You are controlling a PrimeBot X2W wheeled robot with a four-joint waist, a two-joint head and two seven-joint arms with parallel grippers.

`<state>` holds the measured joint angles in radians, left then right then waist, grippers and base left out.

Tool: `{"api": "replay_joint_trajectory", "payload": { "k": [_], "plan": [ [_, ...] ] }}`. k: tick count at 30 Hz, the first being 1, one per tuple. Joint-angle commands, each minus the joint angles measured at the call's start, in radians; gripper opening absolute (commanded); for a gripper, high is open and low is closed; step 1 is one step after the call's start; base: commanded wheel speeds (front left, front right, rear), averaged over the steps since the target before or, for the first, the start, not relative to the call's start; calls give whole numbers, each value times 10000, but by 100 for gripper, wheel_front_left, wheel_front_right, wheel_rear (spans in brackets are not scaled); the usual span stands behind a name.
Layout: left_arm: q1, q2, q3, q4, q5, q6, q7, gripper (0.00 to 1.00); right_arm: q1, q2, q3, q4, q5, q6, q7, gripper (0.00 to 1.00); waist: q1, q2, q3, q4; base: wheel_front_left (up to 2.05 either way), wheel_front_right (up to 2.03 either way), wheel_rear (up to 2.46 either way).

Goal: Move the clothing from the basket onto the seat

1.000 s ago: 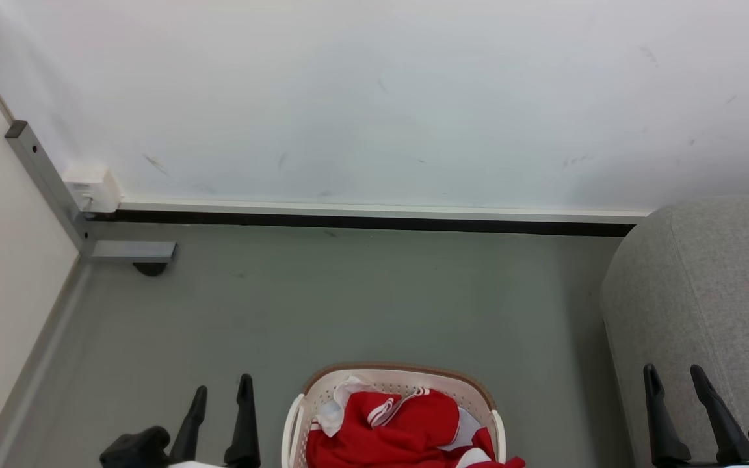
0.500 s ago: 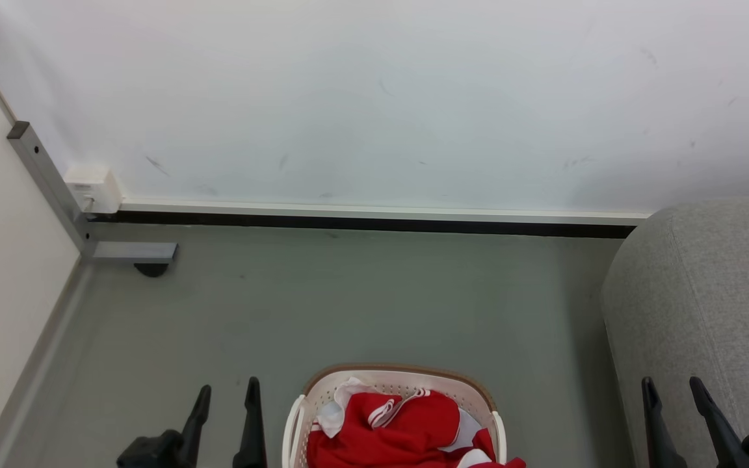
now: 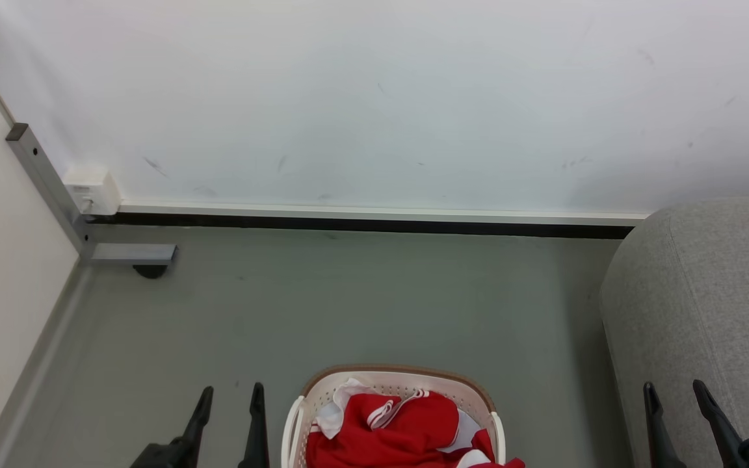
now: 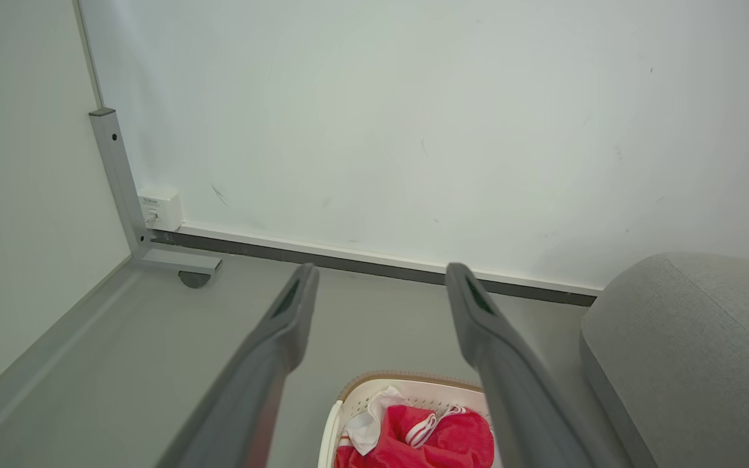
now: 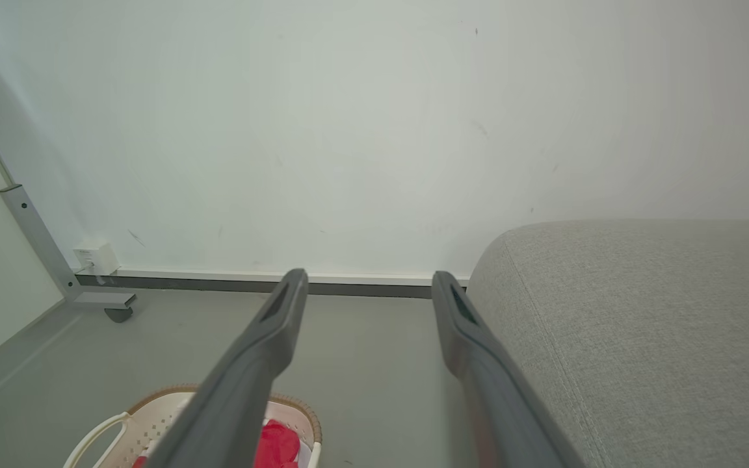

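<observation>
Grey floor, basket of clothing

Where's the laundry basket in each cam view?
Head view: laundry basket at bottom centre, cut by the edge.
Left wrist view: laundry basket at the bottom, right of centre.
Right wrist view: laundry basket at bottom left.
Shared landmark: white wall box, up-left of it in all three.

Bare floor lies open around the basket, bounded by the seat at right, the wall behind and a metal post far left.
</observation>
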<state>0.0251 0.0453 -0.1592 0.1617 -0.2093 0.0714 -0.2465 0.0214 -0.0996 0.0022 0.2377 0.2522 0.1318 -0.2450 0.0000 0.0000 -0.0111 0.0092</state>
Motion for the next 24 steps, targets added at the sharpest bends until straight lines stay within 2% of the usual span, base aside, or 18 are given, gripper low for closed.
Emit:
{"api": "replay_joint_trajectory", "payload": {
  "k": [1, 9, 24],
  "plan": [
    [97, 81, 24, 16, 180, 9, -46, 100, -19, -66, -1, 13, -138, -19, -63, 100, 0, 0, -1, -1, 0, 0, 0],
    [217, 86, 168, 40, 727, -25, -205, 100, 40, -73, 4, -26, -571, -21, -218, 100, 0, 0, -66, -6, 0, 0, 0],
    [293, 83, 615, 318, -19, -374, -184, 100, 165, -7, -68, -56, -159, -21, -210, 100, 0, 0, -120, 23, 0, 0, 0]
  ]
}}
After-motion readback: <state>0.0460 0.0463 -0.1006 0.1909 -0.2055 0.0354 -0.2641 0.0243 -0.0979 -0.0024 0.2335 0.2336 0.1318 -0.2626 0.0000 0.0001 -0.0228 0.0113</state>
